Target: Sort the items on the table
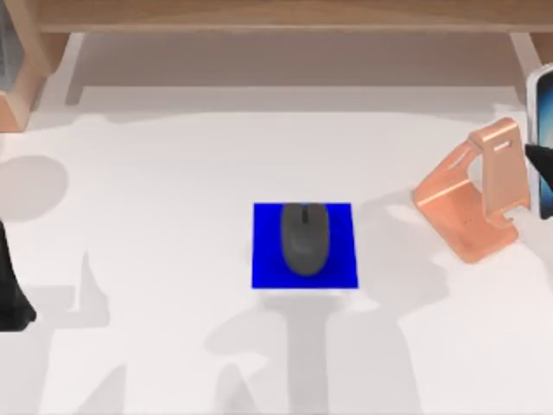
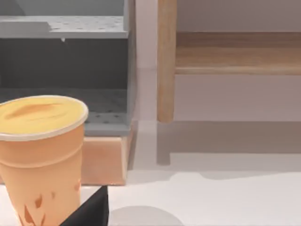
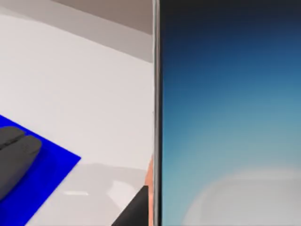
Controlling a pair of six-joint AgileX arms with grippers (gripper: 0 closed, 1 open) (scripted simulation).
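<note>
Holding the smartphone [image 1: 543, 143] pinched at the desk's [image 1: 173, 173] right edge, the right end effector [image 1: 537, 160] could clip the copper stand [image 1: 479, 194] just beside it and topple it; the left end effector's state I cannot tell.

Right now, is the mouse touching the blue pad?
Touching. In the top view the computer mouse lies flat within the blue square pad, blue visible on every side but the back.

My white worktop [image 1: 155, 190] carries a blue pad [image 1: 304, 277] midway between my claws, a copper stand [image 1: 477, 203] just beside my right claw [image 1: 540, 160], and a wooden shelf frame [image 1: 276, 17] behind.
</note>
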